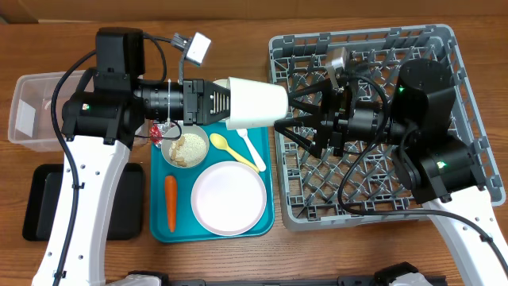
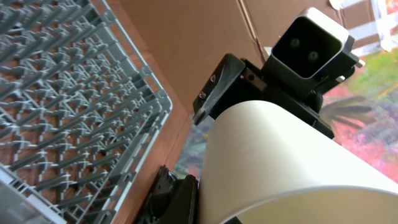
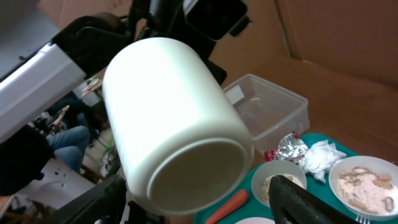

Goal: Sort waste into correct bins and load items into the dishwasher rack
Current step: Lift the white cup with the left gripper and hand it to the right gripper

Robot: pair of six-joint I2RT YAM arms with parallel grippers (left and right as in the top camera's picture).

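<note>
The grey dish rack (image 1: 279, 183) fills the right side of the table. Left of it lies the teal tray (image 1: 184, 226), and the pink plate (image 1: 229, 198) sits on the tray's near end. Further left are the clear tub (image 1: 32, 111) and, nearer me, the black tray (image 1: 36, 206).

The white cup (image 1: 255, 103) is in the air over the tray's far end, lying on its side with its base toward the rack. My left hand (image 1: 230, 103) pinches its wall at the mouth end, one finger inside and one outside. My right hand (image 1: 282, 114) reaches out from over the rack with its fingers spread wide on either side of the cup's base. I cannot tell whether they touch it.

Below the cup, on the tray, is a bowl (image 1: 186, 148) of beige crumbs. My right wrist view shows a second bowl (image 3: 367, 186) holding flakes. The carrot (image 1: 170, 200) lies left of the plate. The yellow spoon (image 1: 230, 149) and fork (image 1: 252, 147) lie between the first bowl and the rack. The crumpled napkin (image 3: 320, 155) and foil wrapper (image 1: 159, 135) sit at the tray's far left corner.
</note>
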